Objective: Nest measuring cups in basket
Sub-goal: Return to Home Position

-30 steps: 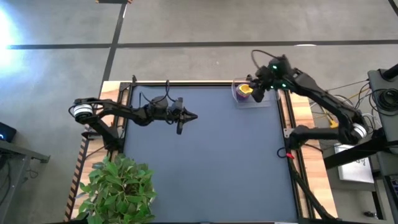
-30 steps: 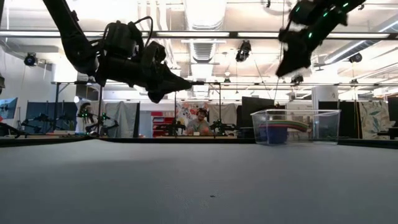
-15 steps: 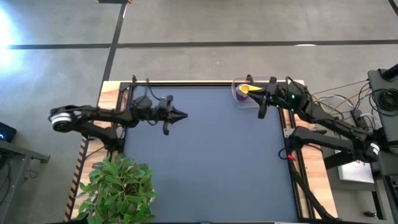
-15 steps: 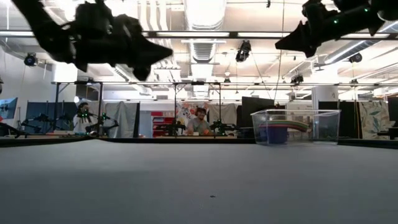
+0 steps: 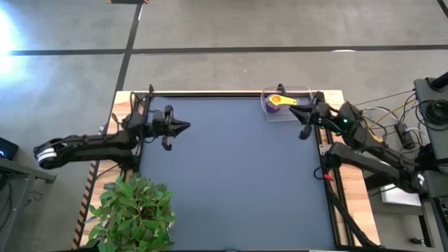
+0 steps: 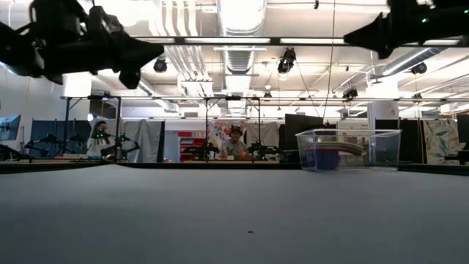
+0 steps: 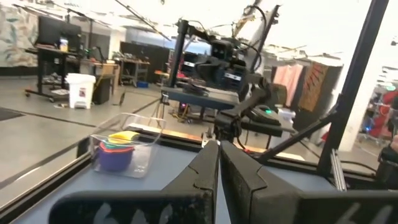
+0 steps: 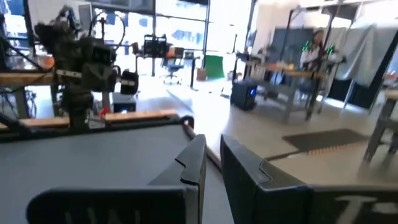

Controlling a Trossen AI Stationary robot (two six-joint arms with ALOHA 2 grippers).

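The left arm is held raised over the table's left side, elbow out past the wooden edge, and its gripper (image 5: pixel 185 127) points inward over the dark blue-grey mat (image 5: pixel 231 175). In its own wrist view the two black fingers (image 7: pixel 202 177) are pressed together with nothing between them. The right arm folds back over the right rail, its wrist raised, and the right gripper (image 5: pixel 303 132) hangs just beside the near right corner of the basket (image 5: pixel 294 89), tilted toward the middle of the table. Its fingers (image 8: pixel 193 162) are drawn close with only a thin slit left, and they hold nothing. The basket sits at the far right corner of the mat. It is a clear, glossy plastic tray with low walls and rounded corners. The measuring cups (image 5: pixel 276 101) stand nested inside it toward its left end: a purple bowl at the bottom, coloured rims layered above, and a yellow flat handle sticking out on top. From table height the stack (image 6: pixel 330 155) shows through the see-through wall (image 6: pixel 381 150).
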